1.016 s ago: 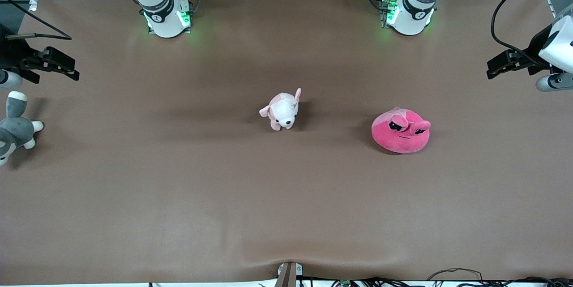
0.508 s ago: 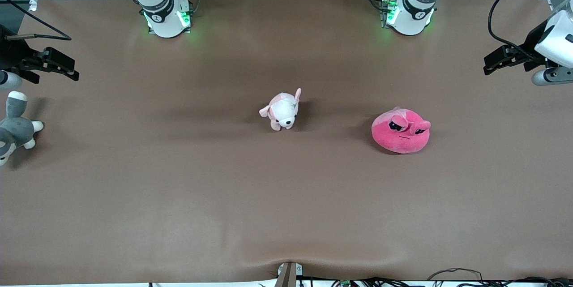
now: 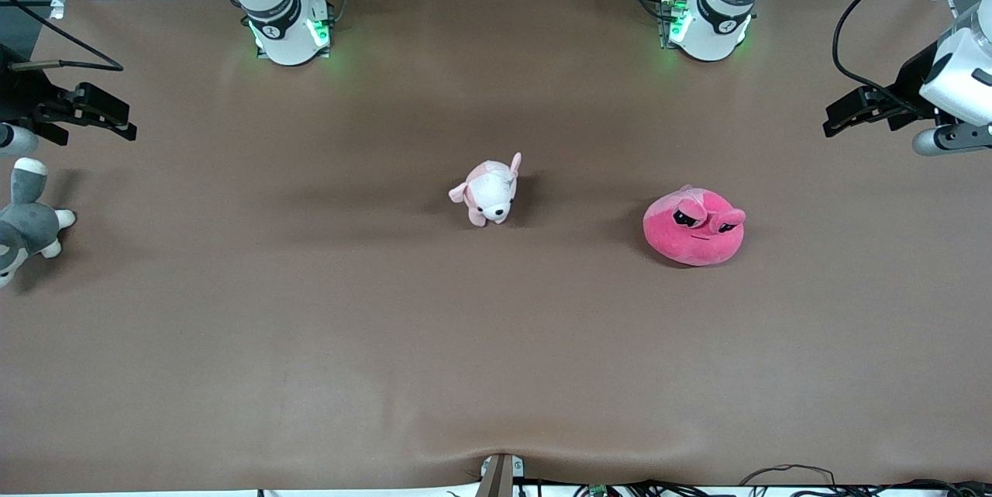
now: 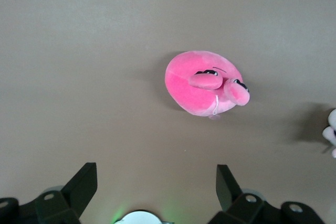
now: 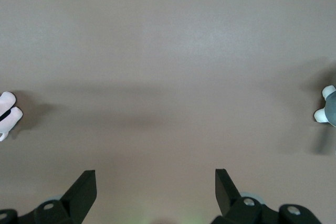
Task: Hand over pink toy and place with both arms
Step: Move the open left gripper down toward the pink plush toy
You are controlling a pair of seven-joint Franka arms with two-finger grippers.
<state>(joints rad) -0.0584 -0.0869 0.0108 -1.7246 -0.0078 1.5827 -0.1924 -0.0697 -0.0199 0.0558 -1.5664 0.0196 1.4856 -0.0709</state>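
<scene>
Pink toy [image 3: 694,227] lying untouched on table [image 3: 387,342]; left gripper [image 4: 156,187] above, fingers spread; right gripper [image 5: 155,187] waiting, fingers spread.

Pink toy [image 3: 693,235] soft matt plush; table [image 3: 496,342] matt brown covering.

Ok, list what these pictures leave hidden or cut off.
- Grey plush: front view's edge cuts off its head; the right wrist view shows only two paws and part of its body.
- Puppy: only slivers at both wrist views' edges.
- Pink toy: its underside is hidden against the table.
- Both arms' upper links: cut off by the front view's side edges.
</scene>
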